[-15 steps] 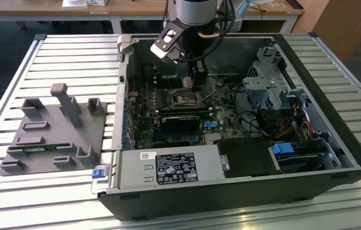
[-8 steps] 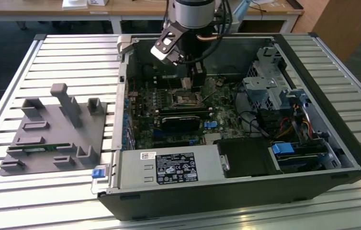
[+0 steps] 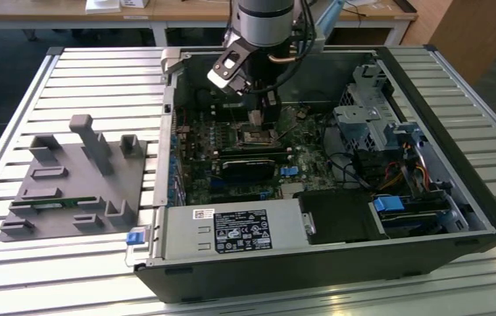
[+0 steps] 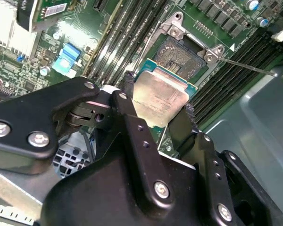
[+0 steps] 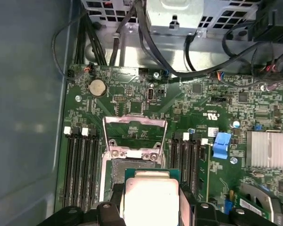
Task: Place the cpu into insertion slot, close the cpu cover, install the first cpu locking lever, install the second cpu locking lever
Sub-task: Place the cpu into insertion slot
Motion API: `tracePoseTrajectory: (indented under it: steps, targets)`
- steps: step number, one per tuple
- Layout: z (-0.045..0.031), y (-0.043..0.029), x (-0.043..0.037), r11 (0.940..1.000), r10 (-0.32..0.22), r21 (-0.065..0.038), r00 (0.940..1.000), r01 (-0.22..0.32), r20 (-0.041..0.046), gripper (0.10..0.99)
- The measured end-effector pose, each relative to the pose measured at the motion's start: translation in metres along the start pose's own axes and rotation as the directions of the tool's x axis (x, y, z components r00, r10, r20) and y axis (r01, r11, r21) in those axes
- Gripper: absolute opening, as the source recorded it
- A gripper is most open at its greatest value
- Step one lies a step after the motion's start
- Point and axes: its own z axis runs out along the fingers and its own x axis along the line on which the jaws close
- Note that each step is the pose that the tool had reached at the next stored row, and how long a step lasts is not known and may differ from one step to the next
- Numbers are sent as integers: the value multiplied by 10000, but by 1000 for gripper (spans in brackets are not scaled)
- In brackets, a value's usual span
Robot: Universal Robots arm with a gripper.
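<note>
The black gripper (image 4: 156, 106) has its jaws clamped on two opposite edges of the small flat square cpu (image 4: 161, 96) with a dull silver-grey metal top and a green rim. One black finger (image 4: 128, 101) presses one edge and the other finger presses the far edge, so the jaws stand only as far apart as the chip is wide.

The landmark is the insertion slot (image 4: 181, 52), a small square socket with a silver-grey metal frame and dark shiny centre on the green motherboard (image 5: 198, 101). The cpu hangs just beside the slot and overlaps its near edge in both wrist views. It is not seated, and most of the slot's dark centre lies uncovered. Whether the chip touches the slot's frame cannot be told.

In the first wrist view the cpu cover (image 5: 134, 121), a thin square silver metal frame with a large window, stands swung up on the far side of the slot from the cpu. A thin metal locking lever (image 4: 245, 66) juts out from a corner of the slot, unlatched. Long narrow black memory slots (image 5: 80, 165) flank the slot on both sides.

In the exterior view the gripper (image 3: 261, 118) reaches down just over the slot (image 3: 257, 137) inside the open black computer case (image 3: 318, 263). The case lies on a slatted metal counter (image 3: 99, 79).
</note>
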Motion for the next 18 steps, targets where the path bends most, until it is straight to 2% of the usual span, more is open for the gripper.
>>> tracePoseTrajectory:
  steps: [5, 10, 13, 18]
  targets:
    - [90, -10, 6, 10000, 0, 0, 10000, 0, -3, 541]
    - [104, -11, 8, 10000, 1, -1, 10000, -1, -3, 541]
    - [134, -17, 25, 10000, 1, -2, 10000, -1, -5, 541]
    - [204, -30, 96, 10000, 0, -1, 10000, 0, -4, 541]
